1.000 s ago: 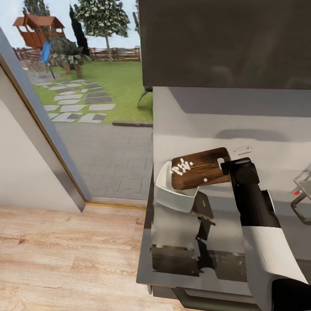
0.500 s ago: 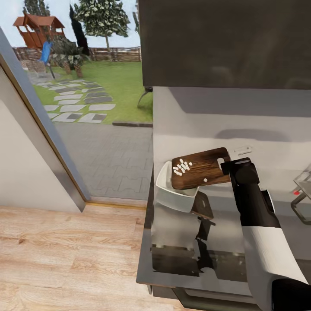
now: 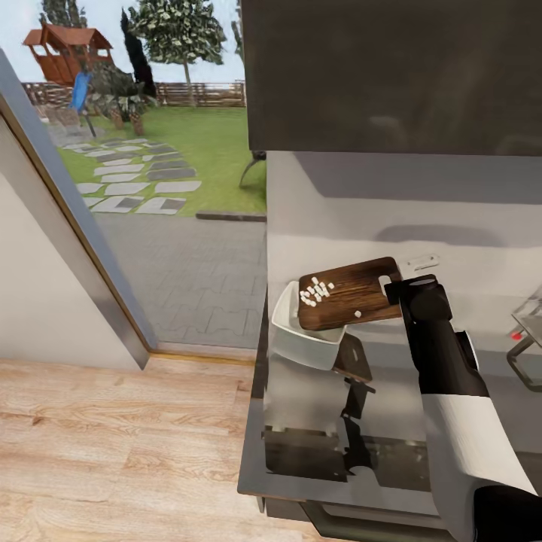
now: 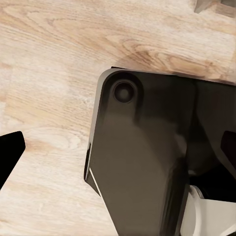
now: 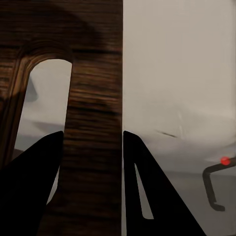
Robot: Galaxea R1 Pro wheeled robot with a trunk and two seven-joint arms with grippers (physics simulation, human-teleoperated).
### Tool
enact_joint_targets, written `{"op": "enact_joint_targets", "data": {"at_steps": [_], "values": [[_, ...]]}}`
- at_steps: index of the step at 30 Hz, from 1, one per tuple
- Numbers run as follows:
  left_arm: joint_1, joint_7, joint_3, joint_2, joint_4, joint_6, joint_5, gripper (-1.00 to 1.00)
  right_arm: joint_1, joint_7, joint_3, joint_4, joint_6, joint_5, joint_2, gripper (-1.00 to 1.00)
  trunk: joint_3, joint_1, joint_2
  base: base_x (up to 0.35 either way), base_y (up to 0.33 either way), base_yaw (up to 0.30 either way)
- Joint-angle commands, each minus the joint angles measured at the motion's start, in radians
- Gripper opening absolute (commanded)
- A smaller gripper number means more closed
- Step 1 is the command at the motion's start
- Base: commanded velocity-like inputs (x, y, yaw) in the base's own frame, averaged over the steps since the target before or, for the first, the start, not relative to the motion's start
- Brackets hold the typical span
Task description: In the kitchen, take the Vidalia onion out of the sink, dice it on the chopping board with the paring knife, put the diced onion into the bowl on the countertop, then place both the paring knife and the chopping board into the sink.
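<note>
you are on the tipping step: your right gripper (image 3: 393,290) is clamped on the handle end of the chopping board (image 3: 350,295), with 1 finger through the oblong slot and the other outside the board's edge, as the right wrist view shows (image 5: 93,142). the board is lifted off the countertop (image 3: 324,406) and tilted, its low end resting over the white bowl (image 3: 293,331) near the worktop's left end. the diced onion (image 3: 316,290) sits in a cluster on the lower half of the board, with 1 stray piece (image 3: 357,313) nearer the middle; none of it can be seen inside the bowl. the next move, as i judge it, calls for a steeper tilt toward the bowl, done slowly so the pieces slide over the low edge and not off the side. the sink's faucet (image 3: 525,354) with its red knob sits at the far right. your left gripper's state i cannot tell; its wrist camera looks down on wooden floor (image 4: 54,59).
</note>
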Motion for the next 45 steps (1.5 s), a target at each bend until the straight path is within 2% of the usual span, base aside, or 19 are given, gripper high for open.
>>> {"op": "enact_joint_targets", "data": {"at_steps": [1, 20, 30, 45], "values": [[0.0, -0.005, -0.002, 0.0, -0.001, -0.001, 0.01, 1.0, -0.001, 0.01, 0.0, -0.001, 0.003, 0.011, 0.0, -1.0, -0.001, 0.001, -0.002, 0.0, 0.0, 0.0], [0.0, -0.005, -0.002, 0.0, -0.001, -0.001, 0.01, 1.0, -0.001, 0.007, 0.003, -0.001, 0.005, 0.013, 0.0, -1.0, -0.001, 0.001, -0.002, 0.0, 0.0, 0.0], [0.0, -0.005, -0.002, 0.0, -0.001, -0.001, 0.01, 1.0, -0.001, -0.038, 0.004, -0.001, 0.005, 0.031, 0.007, -1.0, -0.001, 0.001, -0.002, 0.0, 0.0, 0.0], [0.001, -0.005, -0.002, 0.0, 0.0, -0.001, 0.01, 1.0, -0.001, -0.037, 0.005, -0.001, 0.005, 0.031, 0.009, -1.0, -0.001, 0.001, -0.002, 0.0, 0.0, 0.0]]}}
